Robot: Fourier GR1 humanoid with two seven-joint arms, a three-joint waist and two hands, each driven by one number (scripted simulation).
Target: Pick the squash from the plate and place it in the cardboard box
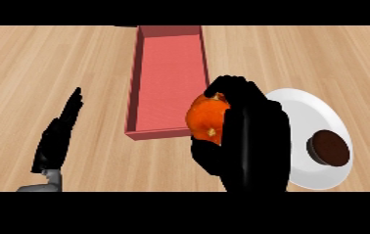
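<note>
Right hand grasping squash, between plate and box

Black right hand (249, 140) curls round the round orange squash (206, 118), just beside the long red open-topped cardboard box (168, 81); white round plate (314, 113) bears a dark brown disc (330, 148); left hand (56, 137) rests, fingers straight

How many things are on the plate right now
1: a brown disc sits on the white plate near its right rim. The right hand covers the plate's left part, so something could be hidden under it.
</note>
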